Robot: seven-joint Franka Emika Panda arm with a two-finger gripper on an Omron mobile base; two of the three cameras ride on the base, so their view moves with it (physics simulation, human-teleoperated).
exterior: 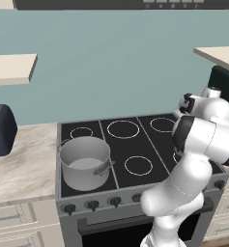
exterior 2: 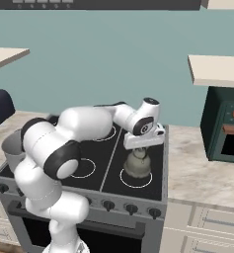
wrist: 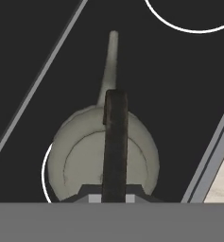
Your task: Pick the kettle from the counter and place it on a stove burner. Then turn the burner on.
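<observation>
The small grey-green kettle point(exterior 2: 137, 165) stands within the front right stove burner point(exterior 2: 136, 178) ring on the black cooktop; I cannot tell whether it rests on the glass or hangs just above it. My gripper point(exterior 2: 140, 151) is directly over it, shut on the dark arched handle point(wrist: 116, 137). In the hand view the kettle point(wrist: 80, 160) lies below my gripper point(wrist: 114, 196), its spout point(wrist: 110, 61) pointing away, and an arc of the burner point(wrist: 43, 176) shows at its left. The beige counter point(exterior 2: 197, 168) lies to the right of the stove.
A large steel pot point(exterior: 84, 162) occupies the front left burner. Knobs point(exterior 2: 131, 208) line the stove's front panel. A dark blue toaster point(exterior: 0, 129) sits on the left counter point(exterior: 19, 161). A dark green appliance point(exterior 2: 224, 123) stands at the right. Shelves hang on the wall.
</observation>
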